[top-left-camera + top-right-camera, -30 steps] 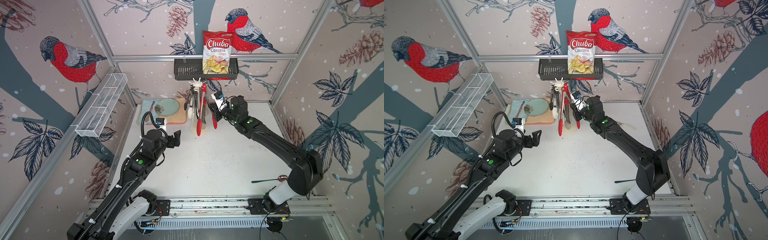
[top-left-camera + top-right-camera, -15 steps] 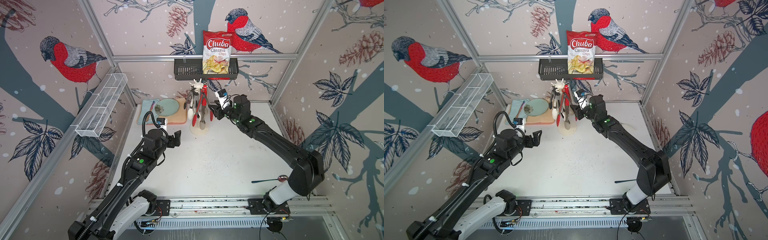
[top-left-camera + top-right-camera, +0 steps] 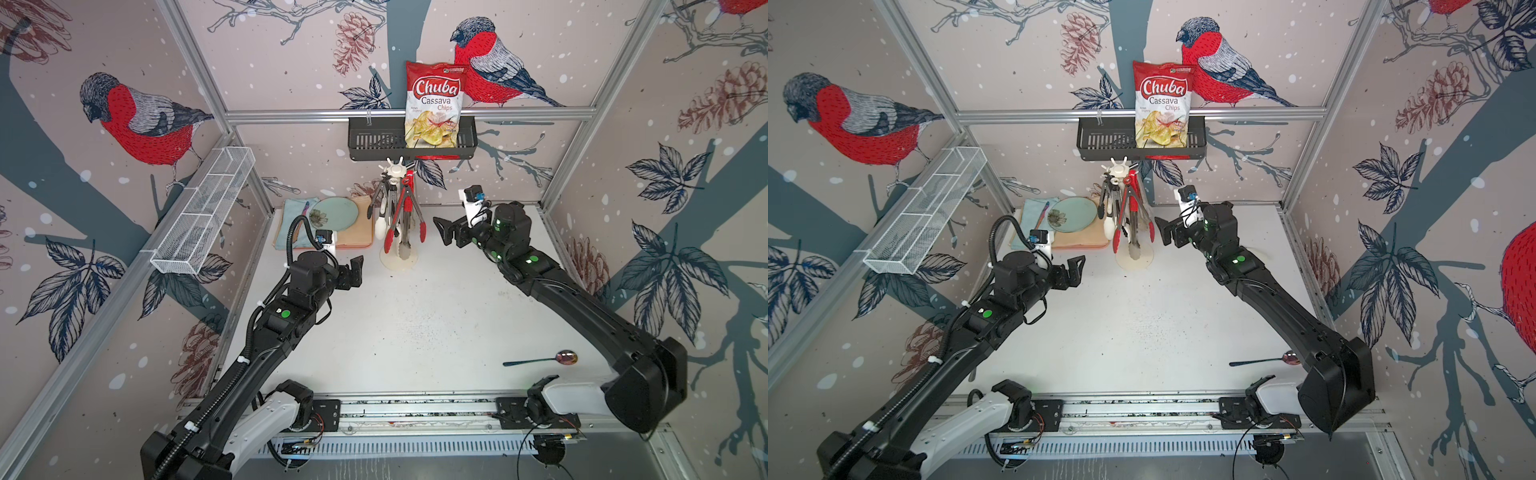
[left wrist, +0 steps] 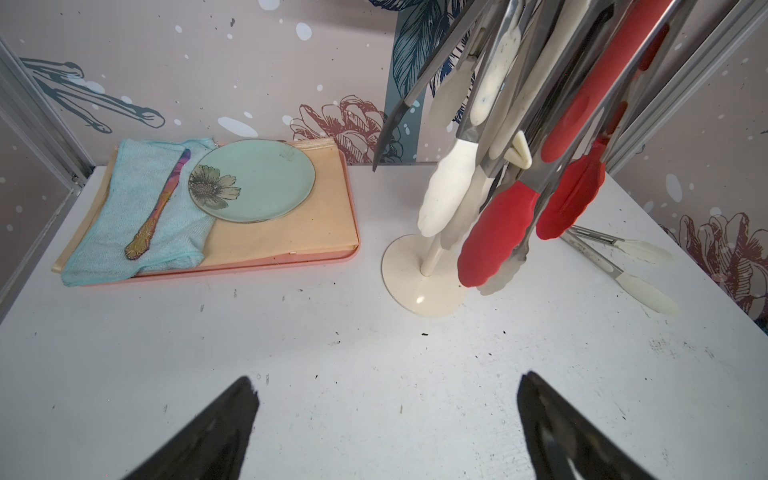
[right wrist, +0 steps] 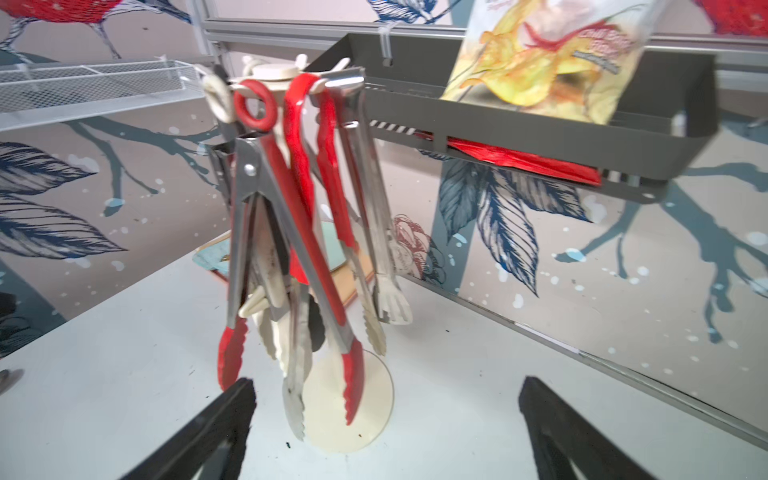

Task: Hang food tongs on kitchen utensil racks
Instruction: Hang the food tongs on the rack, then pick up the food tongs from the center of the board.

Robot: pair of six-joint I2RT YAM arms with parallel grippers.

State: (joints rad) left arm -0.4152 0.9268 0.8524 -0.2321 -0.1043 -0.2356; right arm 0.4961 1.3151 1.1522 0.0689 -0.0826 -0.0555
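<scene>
Gaping wide and holding nothing, the right claw (image 3: 445, 232) hangs just to the right of the rack (image 3: 390, 262), its jaws turned toward the tongs (image 3: 389, 242) but clear of them. The right wrist view shows its black fingertips (image 5: 232, 415) spread far apart, with the hanging tongs (image 5: 291, 216) and the rack's round cream base (image 5: 365, 419) beyond. The tongs dangle by their ring ends from the hooks at the top of the rack, a crowded bunch with red, white and bare steel tips pointing down around the pole. The rack stands upright at the far middle of the white table (image 3: 415, 324). One more white-tipped pair (image 4: 623, 266) lies flat on the table to the right of the rack, seen in the left wrist view. The left claw (image 3: 355, 270) is also open and empty, poised above the table to the near left of the rack and well apart from it. On the far left of the table sits a tray (image 3: 353, 237) carrying a pale green plate (image 3: 334, 212) and a blue cloth (image 3: 293, 224). Above the rack, a black basket (image 3: 374, 143) on the far wall holds a bag of chips (image 3: 434, 104), and a white wire shelf (image 3: 203, 216) runs along the left wall. A spoon (image 3: 540, 359) lies on the near right of the table, beside the right arm.
</scene>
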